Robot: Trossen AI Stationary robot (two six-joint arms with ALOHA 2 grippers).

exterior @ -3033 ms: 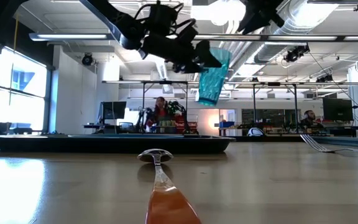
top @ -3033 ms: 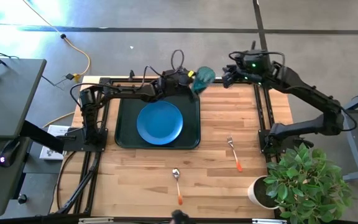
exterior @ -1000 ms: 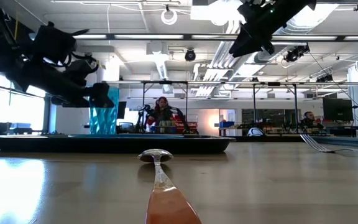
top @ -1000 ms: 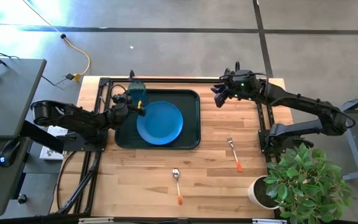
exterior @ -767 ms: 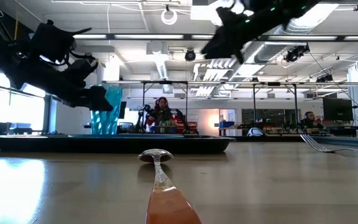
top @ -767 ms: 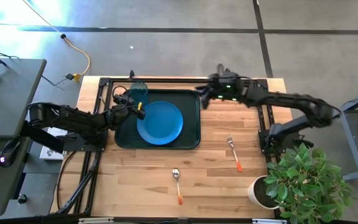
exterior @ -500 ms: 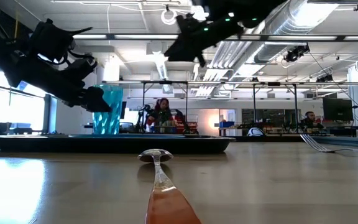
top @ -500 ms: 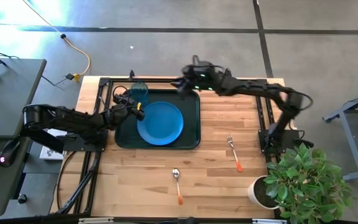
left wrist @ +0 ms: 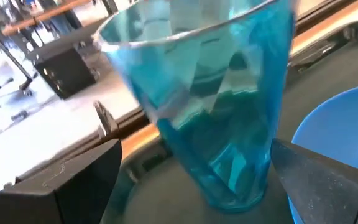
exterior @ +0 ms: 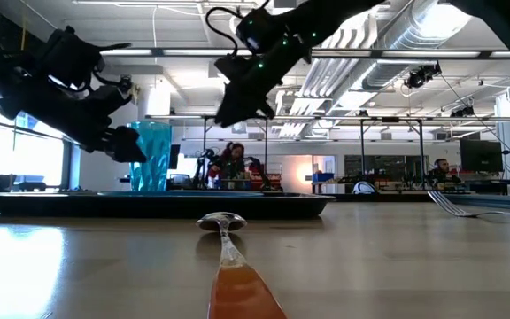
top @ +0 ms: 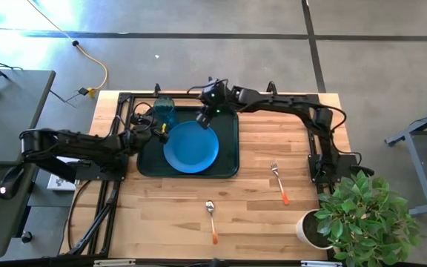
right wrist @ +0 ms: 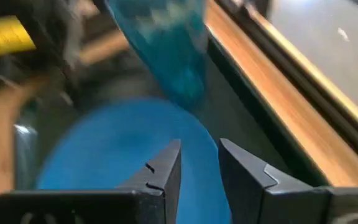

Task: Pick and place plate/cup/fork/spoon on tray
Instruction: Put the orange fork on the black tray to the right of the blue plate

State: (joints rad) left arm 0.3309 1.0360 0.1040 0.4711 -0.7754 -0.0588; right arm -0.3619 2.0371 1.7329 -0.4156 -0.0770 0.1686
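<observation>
The teal cup (top: 164, 111) stands upright on its base in the far-left corner of the dark tray (top: 230, 167). The blue plate (top: 190, 146) lies flat in the tray. My left gripper (top: 155, 127) is open, with a finger on each side of the cup (left wrist: 210, 112), and touches nothing. My right gripper (top: 207, 113) hovers over the tray's far part, above the plate's far edge (right wrist: 123, 137); its fingers stand a narrow gap apart and hold nothing. The fork (top: 279, 182) and the spoon (top: 211, 220) lie on the wood.
A white pot with a green plant (top: 362, 219) stands at the table's near right corner. The spoon (exterior: 227, 257) lies close to the low camera, and the fork (exterior: 454, 206) is at its right. Bare wood lies between the tray and the table's near edge.
My right gripper has swept along the far edge toward the table's left and now hangs over the tray's far part, beside the cup. My left arm has drawn back a little toward the table's left. The cup stays standing in the tray.
</observation>
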